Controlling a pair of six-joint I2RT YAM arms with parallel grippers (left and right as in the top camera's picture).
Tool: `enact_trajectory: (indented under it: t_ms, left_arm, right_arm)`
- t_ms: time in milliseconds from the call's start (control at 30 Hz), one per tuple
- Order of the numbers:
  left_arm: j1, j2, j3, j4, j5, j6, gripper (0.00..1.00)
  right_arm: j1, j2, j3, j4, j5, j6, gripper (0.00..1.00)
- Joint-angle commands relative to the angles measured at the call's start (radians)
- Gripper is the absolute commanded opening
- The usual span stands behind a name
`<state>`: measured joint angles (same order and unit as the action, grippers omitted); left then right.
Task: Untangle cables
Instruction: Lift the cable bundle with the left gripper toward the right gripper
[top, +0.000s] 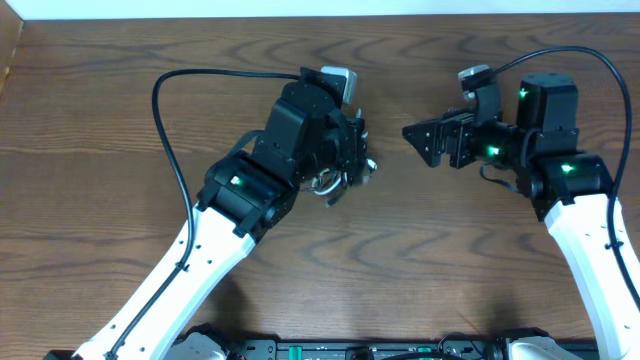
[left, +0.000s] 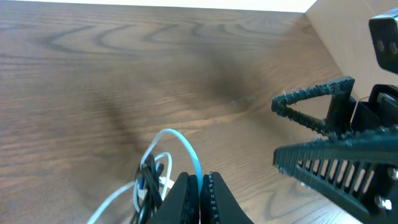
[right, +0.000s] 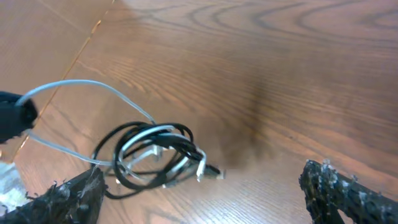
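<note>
The cables are a black cord (right: 184, 144) and a white cord (right: 93, 84), looped together in a small bundle (top: 335, 183) hanging in the air from my left gripper. A plug end (right: 213, 173) sticks out of the bundle. My left gripper (left: 200, 178) is shut on a strand of the white cord (left: 181, 142), which arcs up from the black cord (left: 149, 173). In the overhead view the left gripper (top: 358, 160) sits right over the bundle. My right gripper (top: 415, 135) is open and empty, just right of the bundle. Its fingers (right: 202, 180) frame the bundle from a short distance.
The wooden table (top: 100, 120) carries nothing. Its far edge (top: 320, 12) runs along the top of the overhead view. A thick black arm wire (top: 170, 150) loops to the left of the left arm, and another (top: 610, 70) curves over the right arm.
</note>
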<state>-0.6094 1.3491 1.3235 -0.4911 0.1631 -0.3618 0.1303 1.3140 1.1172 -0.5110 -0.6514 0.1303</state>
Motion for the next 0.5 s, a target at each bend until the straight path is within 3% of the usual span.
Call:
enact_trajectory:
  t_ms: [0,367,467]
  left_arm:
    - [0.004,0.003,0.015,0.016,0.013,0.001,0.07]
    - [0.006,0.003,0.015,0.022,0.013,-0.036,0.07]
    - [0.006,0.003,0.015,0.021,0.013,-0.036,0.08]
  right_arm:
    - [0.023,0.019,-0.003,0.006,-0.005,0.015,0.95]
    - [0.085,0.154,-0.003,0.106,-0.053,0.147,0.81]
    - [0.112,0.179,-0.003,0.152,-0.066,0.205,0.73]
